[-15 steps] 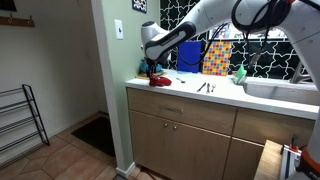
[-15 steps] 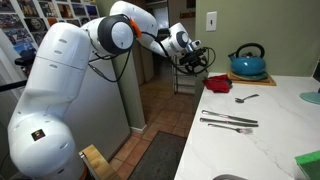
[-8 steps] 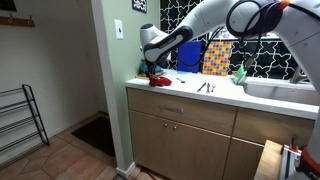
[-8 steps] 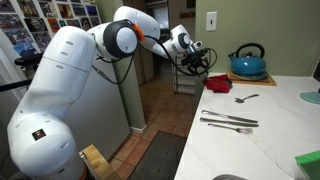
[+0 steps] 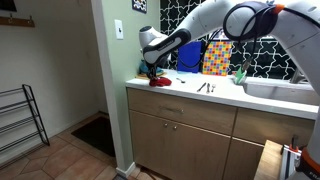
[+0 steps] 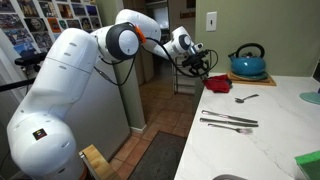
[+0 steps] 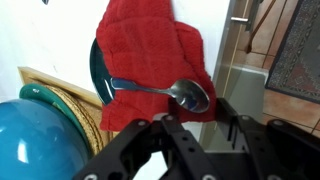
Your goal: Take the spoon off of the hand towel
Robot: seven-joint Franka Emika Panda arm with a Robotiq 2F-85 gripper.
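Note:
The red hand towel (image 7: pixel 150 50) lies rumpled at the counter's end, partly over a dark green plate (image 7: pixel 96 70). A metal spoon (image 7: pixel 185 95) lies on the towel, bowl to the right and handle running left. My gripper (image 7: pixel 195 125) is open and empty, just above the spoon's bowl, with its fingers on either side. In both exterior views the gripper (image 5: pixel 152 68) (image 6: pixel 200 62) hovers over the towel (image 5: pixel 157 80) (image 6: pixel 217 84). The spoon on the towel is too small to make out there.
A blue kettle (image 6: pixel 248 64) (image 7: pixel 30 140) stands beside the towel near the wall. Another spoon (image 6: pixel 246 98), a fork and two knives (image 6: pixel 228 121) lie on the white counter. A colourful board (image 5: pixel 215 57) and a sink (image 5: pixel 280 90) are further along. The counter edge drops off by the towel.
The gripper has edged slightly down toward the towel; the arm's elbow shifted a little. The spoon and towel have not moved.

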